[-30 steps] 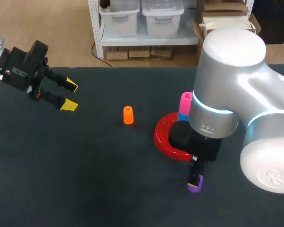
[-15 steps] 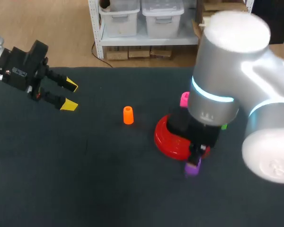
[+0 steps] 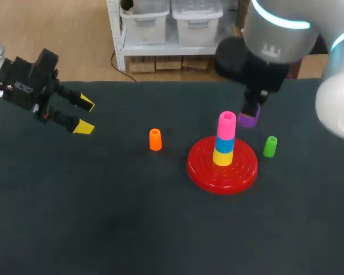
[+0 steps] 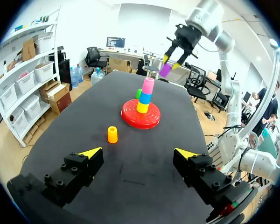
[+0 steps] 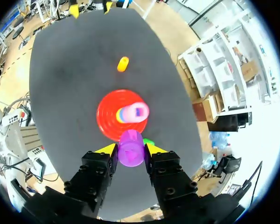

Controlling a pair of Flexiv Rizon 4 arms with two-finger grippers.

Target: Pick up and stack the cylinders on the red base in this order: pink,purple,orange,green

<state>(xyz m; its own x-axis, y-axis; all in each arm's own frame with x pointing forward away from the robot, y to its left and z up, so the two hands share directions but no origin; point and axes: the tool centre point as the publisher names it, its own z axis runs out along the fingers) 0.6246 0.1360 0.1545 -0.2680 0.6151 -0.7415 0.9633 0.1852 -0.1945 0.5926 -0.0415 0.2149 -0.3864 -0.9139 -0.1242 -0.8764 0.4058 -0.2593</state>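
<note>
The red base point(image 3: 222, 166) point(image 4: 141, 117) point(image 5: 115, 116) carries a stack of yellow, blue and pink cylinders, the pink cylinder point(image 3: 226, 124) point(image 4: 148, 86) point(image 5: 136, 112) on top. High above the table, just to the right of that stack, my right gripper point(image 3: 252, 112) point(image 5: 131, 150) is shut on the purple cylinder point(image 3: 249, 117) point(image 5: 130, 148) point(image 4: 165, 70). An orange cylinder point(image 3: 155, 140) point(image 4: 112, 134) point(image 5: 123, 64) stands left of the base and a green cylinder point(image 3: 269, 146) point(image 4: 138, 93) right of it. My left gripper point(image 3: 83, 116) point(image 4: 137, 151) hangs open at the far left, empty.
The dark table point(image 3: 103, 217) holds nothing else. The right arm's large body point(image 3: 332, 57) fills the upper right corner of the head view.
My right arm has risen from the table in front of the base with the purple cylinder and carried it up and back, to the right of the stack. The left arm has kept still.
</note>
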